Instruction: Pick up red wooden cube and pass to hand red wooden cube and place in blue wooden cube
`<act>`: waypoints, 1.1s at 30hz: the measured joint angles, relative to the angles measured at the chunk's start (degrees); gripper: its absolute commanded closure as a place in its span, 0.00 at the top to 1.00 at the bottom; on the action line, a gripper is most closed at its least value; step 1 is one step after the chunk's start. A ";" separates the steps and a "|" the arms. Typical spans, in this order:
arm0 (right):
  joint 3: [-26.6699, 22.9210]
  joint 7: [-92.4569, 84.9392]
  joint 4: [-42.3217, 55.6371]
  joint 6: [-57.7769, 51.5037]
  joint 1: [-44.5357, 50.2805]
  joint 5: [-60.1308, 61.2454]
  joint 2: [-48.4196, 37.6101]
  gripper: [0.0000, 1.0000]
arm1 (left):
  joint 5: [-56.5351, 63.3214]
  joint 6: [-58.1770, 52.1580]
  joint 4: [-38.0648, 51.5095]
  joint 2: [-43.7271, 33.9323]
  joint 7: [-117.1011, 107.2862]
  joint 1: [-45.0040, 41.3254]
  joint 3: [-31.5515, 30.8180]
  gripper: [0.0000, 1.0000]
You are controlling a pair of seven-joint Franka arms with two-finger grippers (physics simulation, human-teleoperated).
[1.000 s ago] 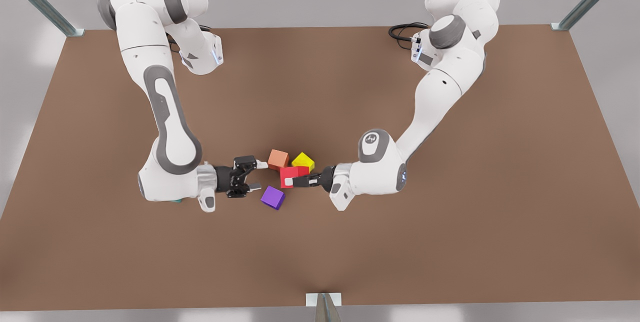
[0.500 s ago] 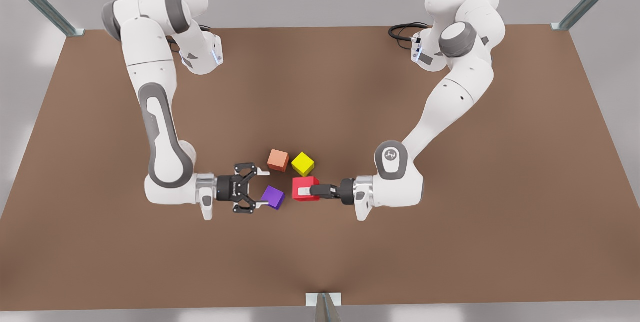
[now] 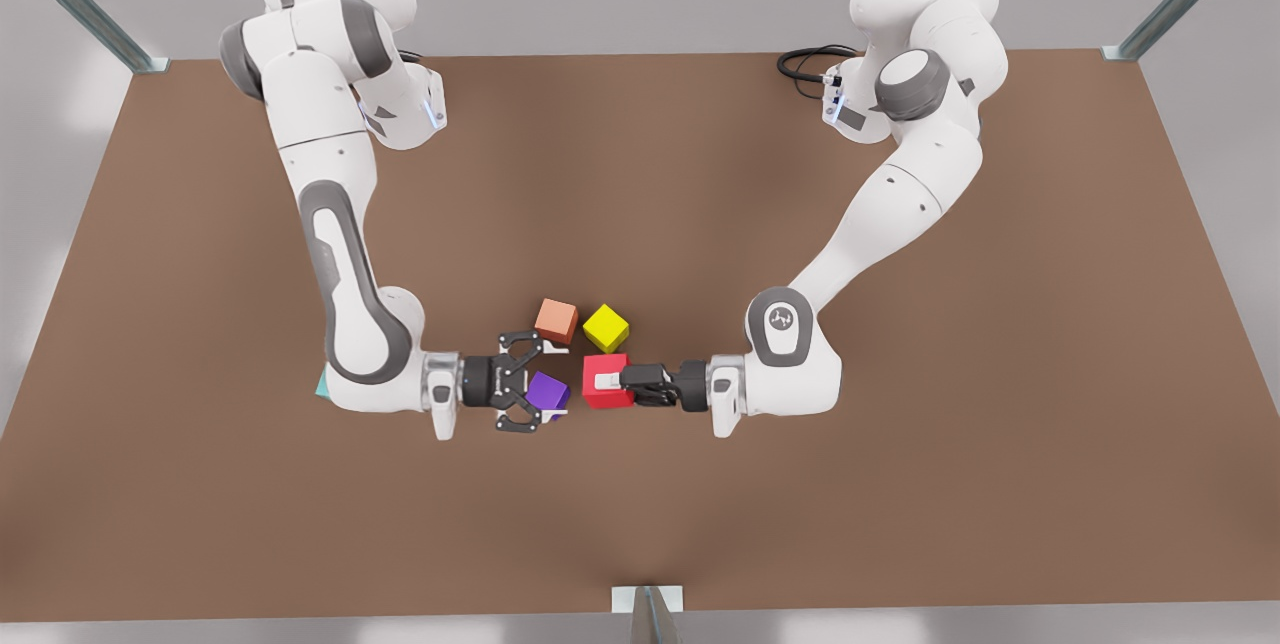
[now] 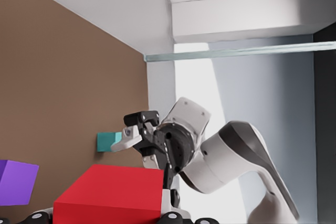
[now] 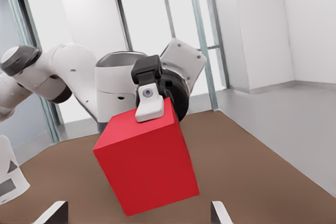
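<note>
The red wooden cube [image 3: 598, 398] hangs above the table centre with my left gripper [image 3: 606, 381] shut on it, reaching in from the front view's right. In the left wrist view the cube [image 4: 110, 192] sits close up. My right gripper [image 3: 541, 384] faces it from the front view's left, open, its tips just short of the cube. In the right wrist view the cube [image 5: 149, 166] lies ahead between my open fingertips [image 5: 52, 212]. The blue wooden cube [image 3: 322, 386] is teal, rests on the table, and is mostly hidden behind the right arm; it also shows beyond the right gripper [image 4: 137, 148].
A purple cube [image 3: 549, 394] lies on the table under the right gripper's fingers. A salmon-orange cube [image 3: 556, 320] and a yellow cube [image 3: 605, 328] sit just behind the two grippers. The brown table [image 3: 900, 484] stretches wide on all sides.
My left gripper carried the red cube toward the front and the front view's right, then held still. My right gripper, still open, moved toward the front view's right, closing in on the cube.
</note>
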 measured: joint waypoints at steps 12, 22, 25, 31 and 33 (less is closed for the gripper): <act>2.93 -5.65 2.30 1.64 -0.04 1.04 1.41 1.00 | -1.88 2.42 0.43 0.55 6.99 -1.86 0.00 0.59; 6.02 -8.00 3.33 3.00 -0.03 1.36 2.80 1.00 | -2.13 3.72 0.43 0.54 10.19 -2.31 -0.06 0.59; 6.35 -8.50 3.36 3.39 -0.11 1.37 2.95 0.99 | -2.19 3.91 0.42 0.54 10.87 -2.32 -0.01 0.59; 6.36 -9.18 3.54 3.69 -0.14 1.22 2.99 0.63 | -2.25 4.11 0.37 0.54 11.88 -2.30 -0.02 0.60; 6.36 -9.31 3.67 3.70 -0.12 1.15 2.99 0.60 | -2.35 4.15 0.36 0.52 12.15 -2.27 -0.02 0.64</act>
